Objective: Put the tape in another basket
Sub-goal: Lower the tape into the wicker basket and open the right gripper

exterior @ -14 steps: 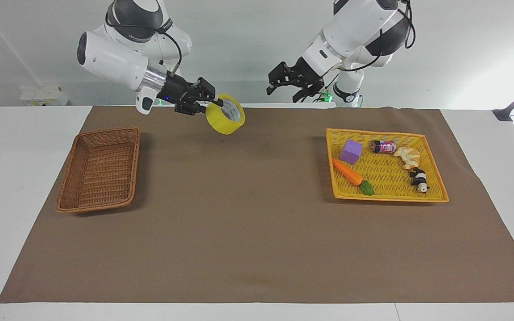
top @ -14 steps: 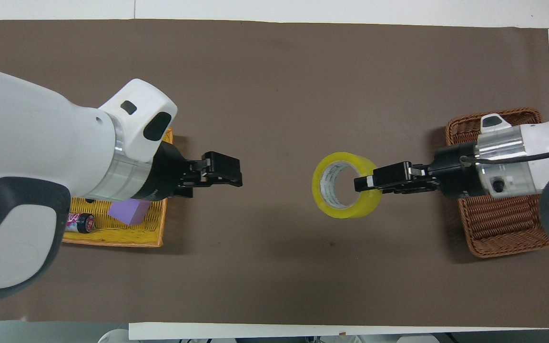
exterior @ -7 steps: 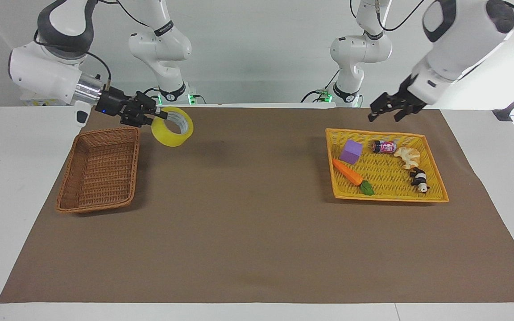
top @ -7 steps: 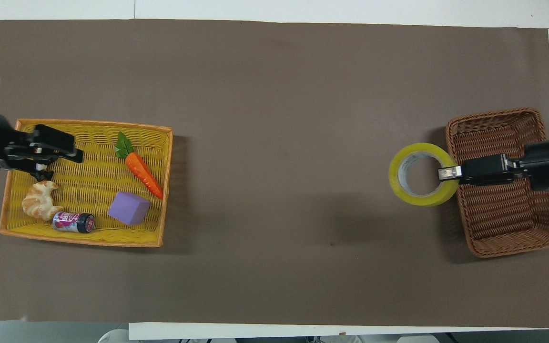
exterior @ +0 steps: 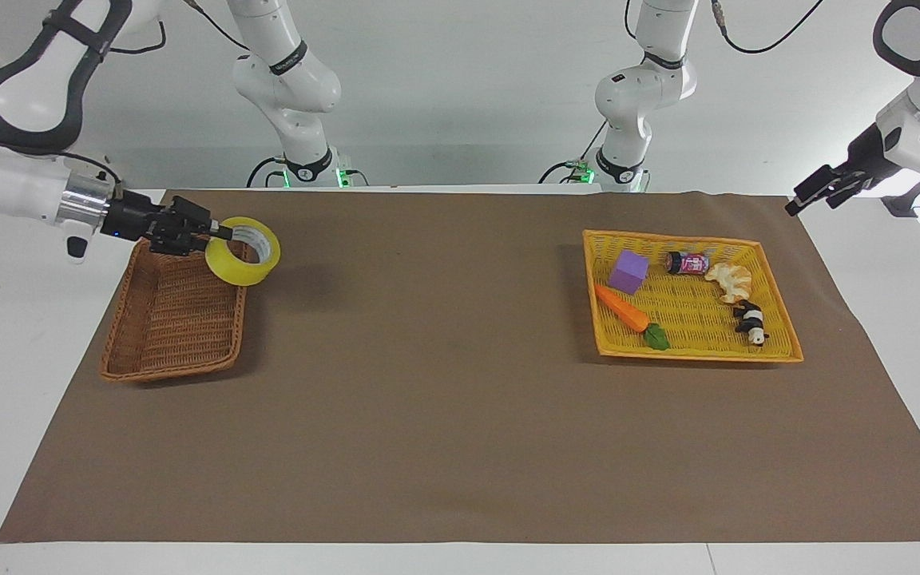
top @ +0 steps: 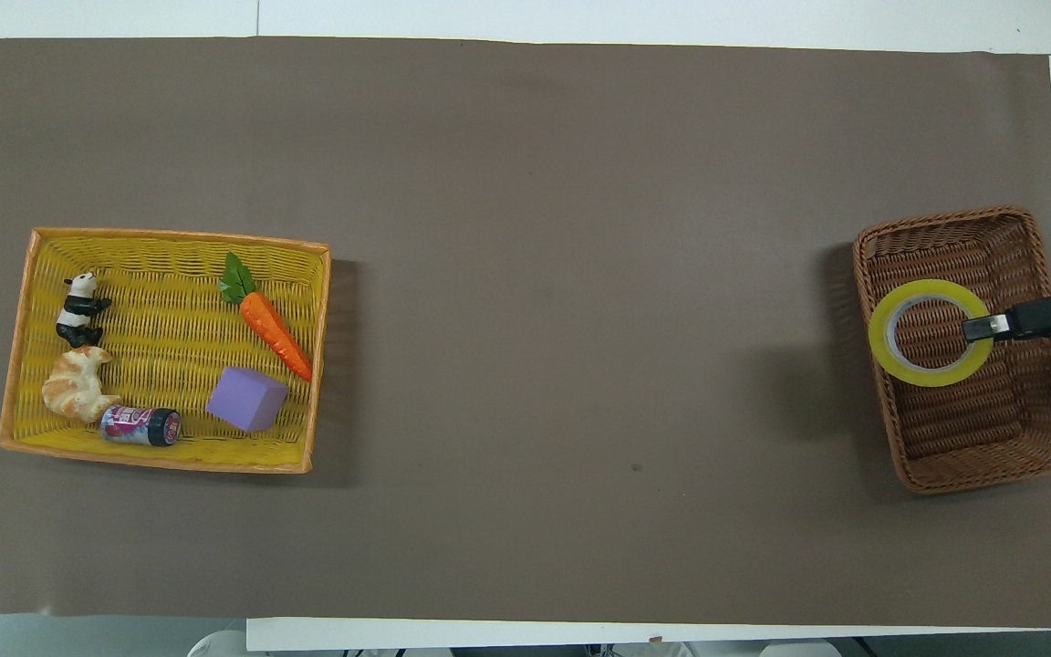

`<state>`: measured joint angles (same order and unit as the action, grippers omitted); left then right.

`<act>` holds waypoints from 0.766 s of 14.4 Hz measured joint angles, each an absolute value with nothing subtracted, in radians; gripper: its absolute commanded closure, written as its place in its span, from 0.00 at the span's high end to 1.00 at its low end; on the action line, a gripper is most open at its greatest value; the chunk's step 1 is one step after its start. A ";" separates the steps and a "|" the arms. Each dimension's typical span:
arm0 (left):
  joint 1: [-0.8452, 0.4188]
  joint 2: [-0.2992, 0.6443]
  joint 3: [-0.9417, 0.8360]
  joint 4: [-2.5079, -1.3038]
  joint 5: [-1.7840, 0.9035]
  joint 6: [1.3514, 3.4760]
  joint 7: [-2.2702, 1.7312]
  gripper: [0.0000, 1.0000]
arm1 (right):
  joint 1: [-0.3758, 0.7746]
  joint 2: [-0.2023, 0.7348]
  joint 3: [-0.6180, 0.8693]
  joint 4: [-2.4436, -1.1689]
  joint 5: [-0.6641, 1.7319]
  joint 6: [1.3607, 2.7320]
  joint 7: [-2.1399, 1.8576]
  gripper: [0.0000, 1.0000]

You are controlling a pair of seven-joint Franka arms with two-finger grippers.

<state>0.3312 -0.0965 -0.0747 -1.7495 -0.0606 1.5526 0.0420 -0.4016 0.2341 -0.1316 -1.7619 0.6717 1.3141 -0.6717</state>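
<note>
Overhead view shows the tape (top: 930,332) hanging over the brown wicker basket (top: 1045,453) at the right arm's end of the counter (top: 525,137), held up in the air and not yet set down. The right pincer (exterior: 216,232) is clamped on the roll's wall, one finger on each flat side. That looks like the sound place to hold it: the roll is probably light and stiff, with a smooth, slick outer face, so pinching across the flat sides should stop it from slipping or swinging. Released from a height, it could roll or bounce on the weave. The left pincer (exterior: 807,195) waits over the counter's left-arm end, past the yellow basket (exterior: 779,351); its fingers are wide apart.
</note>
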 measured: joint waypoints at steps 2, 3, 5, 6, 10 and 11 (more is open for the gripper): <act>0.328 -0.097 -0.095 -1.750 -0.059 1.582 0.042 0.99 | -0.434 0.340 -0.132 -1.645 0.648 1.260 -0.729 0.00; 0.321 -0.096 -0.103 -1.750 -0.059 1.584 0.041 0.99 | -0.446 0.377 -0.131 -1.606 0.627 1.246 -0.767 0.00; 0.290 -0.097 -0.111 -1.751 -0.057 1.584 0.039 0.99 | -0.475 0.431 -0.131 -1.571 0.599 1.236 -0.852 0.00; 0.281 -0.096 -0.113 -1.753 -0.055 1.584 0.038 0.99 | -0.492 0.451 -0.130 -1.566 0.588 1.235 -0.893 0.00; 0.244 -0.096 -0.114 -1.754 -0.055 1.593 0.040 0.99 | -0.514 0.485 -0.128 -1.565 0.527 1.270 -1.014 0.00; 0.223 -0.096 -0.116 -1.754 -0.055 1.594 0.040 0.99 | -0.514 0.488 -0.125 -1.574 0.525 1.281 -1.027 0.00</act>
<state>0.2232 -0.0963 -0.1159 -1.7537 -0.0549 1.5941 0.0403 -0.5137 0.4877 -0.1254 -1.5744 0.5246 1.2814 -1.0271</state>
